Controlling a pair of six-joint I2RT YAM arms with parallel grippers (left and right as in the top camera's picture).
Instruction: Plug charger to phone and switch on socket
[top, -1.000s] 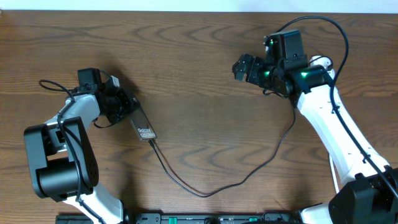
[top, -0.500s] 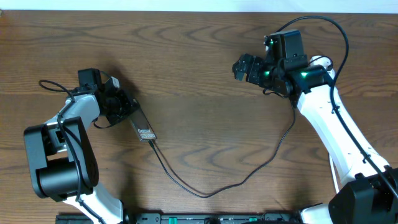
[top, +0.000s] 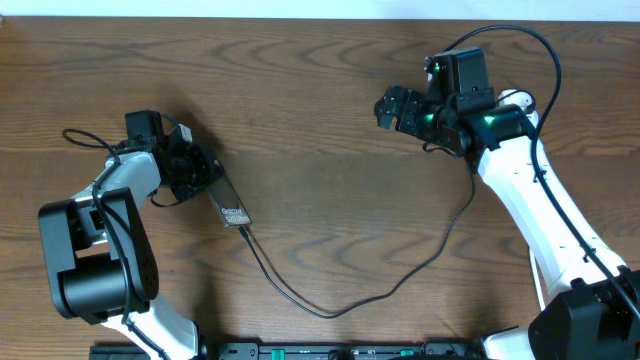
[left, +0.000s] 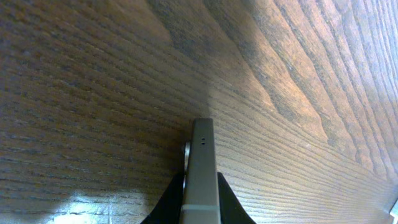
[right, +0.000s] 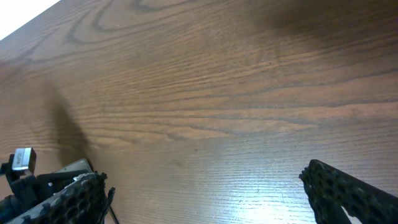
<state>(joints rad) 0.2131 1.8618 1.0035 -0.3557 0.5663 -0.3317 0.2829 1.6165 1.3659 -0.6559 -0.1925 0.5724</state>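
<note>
Left end effector (top: 208, 182) grips bronze-brown slab phone (top: 233, 209).
Its long axis points at thin black charger cable (top: 330, 313); right end effector (top: 392, 108) spread wide, well apart.

1. On my overhead feed, the only writing I can find is on the flat bronze-brown rectangular phone (top: 233, 211). It is short white lettering in what looks like two lines, printed on the upper face and running across the slab's width.
2. That lettering is too small on my screen to read letter by letter, so I cannot confirm a word or brand from it.
3. On my left wrist feed I see only the phone's thin pale edge with two tiny dark dots, and I can make out no characters on it.
4. On my right wrist feed, a small pale square piece (right: 23, 158) sits at the left border, and anything printed on it is too blurred to read.
</note>
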